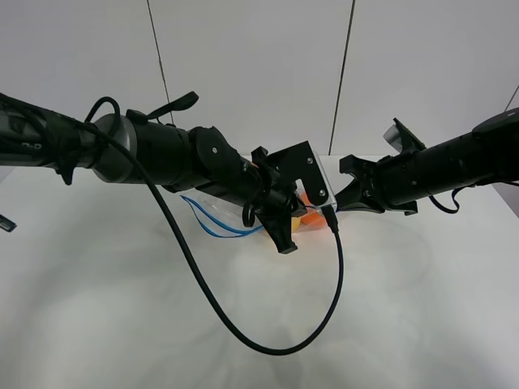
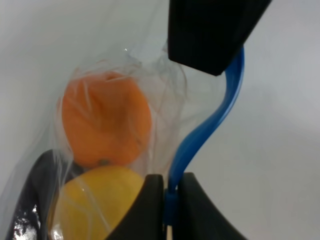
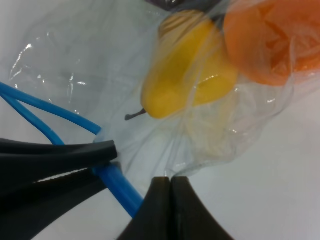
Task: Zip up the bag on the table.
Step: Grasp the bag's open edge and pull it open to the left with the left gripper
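The clear crinkly bag (image 1: 306,212) lies mid-table between my two grippers, mostly hidden by them. The left wrist view shows an orange fruit (image 2: 105,120), a yellow fruit (image 2: 95,207) and a dark purple piece (image 2: 30,200) inside it. My left gripper (image 1: 284,225) (image 2: 170,182) is shut on the blue zip strip (image 2: 207,125). My right gripper (image 1: 340,203) (image 3: 172,182) is shut on the bag's clear plastic edge (image 3: 200,150), right beside the strip (image 3: 117,182). The strip's free part loops to the left (image 1: 212,220).
The white table (image 1: 422,308) spreads around the bag. A black cable (image 1: 268,344) hangs from the left arm in a loop over the table's front middle. A pale panelled wall (image 1: 251,65) stands behind the table.
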`<control>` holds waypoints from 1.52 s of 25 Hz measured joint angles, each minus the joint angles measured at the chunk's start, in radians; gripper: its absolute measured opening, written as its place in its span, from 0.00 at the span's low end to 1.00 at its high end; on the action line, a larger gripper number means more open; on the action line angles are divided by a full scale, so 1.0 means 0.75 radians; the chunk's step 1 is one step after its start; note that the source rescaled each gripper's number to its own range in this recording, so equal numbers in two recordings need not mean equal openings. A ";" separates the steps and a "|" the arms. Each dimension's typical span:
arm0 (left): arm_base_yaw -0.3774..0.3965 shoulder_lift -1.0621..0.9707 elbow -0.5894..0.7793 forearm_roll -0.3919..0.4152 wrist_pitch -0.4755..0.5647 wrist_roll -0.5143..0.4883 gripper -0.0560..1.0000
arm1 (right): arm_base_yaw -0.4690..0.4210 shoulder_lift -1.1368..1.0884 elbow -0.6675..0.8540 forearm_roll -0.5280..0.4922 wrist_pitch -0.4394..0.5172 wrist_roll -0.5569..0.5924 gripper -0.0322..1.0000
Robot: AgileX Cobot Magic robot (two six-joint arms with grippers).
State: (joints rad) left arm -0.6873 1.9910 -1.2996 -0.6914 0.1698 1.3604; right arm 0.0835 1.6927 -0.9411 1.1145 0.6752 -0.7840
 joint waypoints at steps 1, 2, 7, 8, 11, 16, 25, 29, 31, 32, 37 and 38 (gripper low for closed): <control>0.000 0.000 0.000 0.000 0.000 0.000 0.06 | 0.000 0.000 0.000 0.000 0.000 0.000 0.03; 0.000 0.000 0.000 0.000 0.000 0.000 0.06 | 0.000 0.000 0.000 0.000 0.000 0.000 0.03; 0.000 0.000 0.000 0.000 0.000 0.029 0.06 | 0.000 0.000 0.000 -0.001 -0.005 0.000 0.03; 0.000 0.000 0.000 0.000 0.000 0.040 0.06 | 0.000 0.000 0.000 -0.001 -0.005 0.000 0.03; 0.012 0.000 0.000 0.000 0.010 0.051 0.06 | 0.000 0.000 0.000 -0.002 -0.005 0.000 0.03; 0.058 0.000 -0.001 -0.010 0.052 0.058 0.05 | 0.000 0.000 -0.001 -0.002 -0.011 0.000 0.03; 0.121 0.000 -0.001 0.016 0.124 0.059 0.05 | 0.000 0.000 -0.003 -0.038 -0.018 0.000 0.03; 0.151 0.000 -0.001 0.025 0.134 0.059 0.05 | 0.000 0.000 -0.004 -0.071 -0.026 0.011 0.03; 0.181 0.000 -0.001 0.025 0.141 0.059 0.05 | 0.002 0.000 -0.004 -0.084 -0.042 0.022 0.03; 0.200 0.000 -0.001 0.025 0.144 0.058 0.05 | 0.004 0.000 -0.004 -0.087 -0.048 0.028 0.03; 0.303 0.000 -0.001 0.027 0.178 0.055 0.05 | 0.004 0.000 -0.004 -0.105 -0.055 0.032 0.03; 0.325 0.000 -0.001 0.027 0.182 0.055 0.05 | 0.004 0.000 -0.004 -0.105 -0.055 0.034 0.03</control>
State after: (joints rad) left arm -0.4437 1.9910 -1.3006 -0.6712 0.3064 1.4019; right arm 0.0867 1.6927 -0.9439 1.0356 0.6337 -0.7586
